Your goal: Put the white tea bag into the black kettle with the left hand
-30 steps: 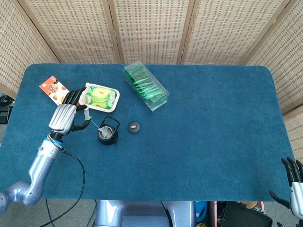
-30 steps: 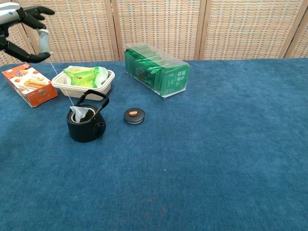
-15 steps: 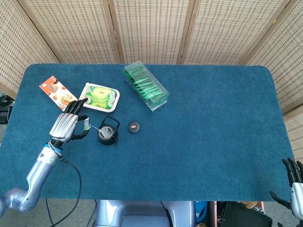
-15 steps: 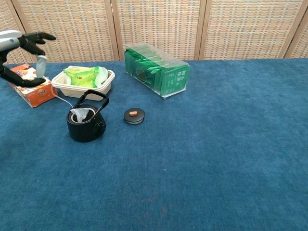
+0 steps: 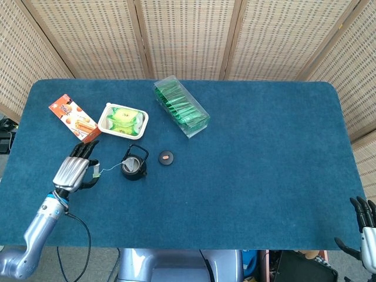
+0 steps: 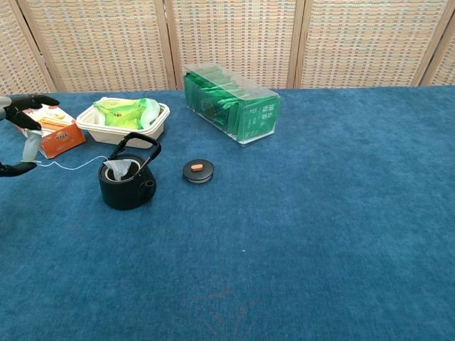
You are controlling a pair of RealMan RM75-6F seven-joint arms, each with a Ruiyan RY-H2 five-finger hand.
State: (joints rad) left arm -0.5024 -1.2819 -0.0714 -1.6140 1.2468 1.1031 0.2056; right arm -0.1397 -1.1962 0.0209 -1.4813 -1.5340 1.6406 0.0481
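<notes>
Your left hand, at nine o'clock of the black kettle, pinches the string's paper tag while the white tea bag sits in the kettle's mouth, so ease the pinch open low over the worktop without tugging the bag out.

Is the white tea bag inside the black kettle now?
Yes: the white tea bag sits in the black kettle mouth, lid off.

Blue table carries kettle, lid, tray, boxes.
</notes>
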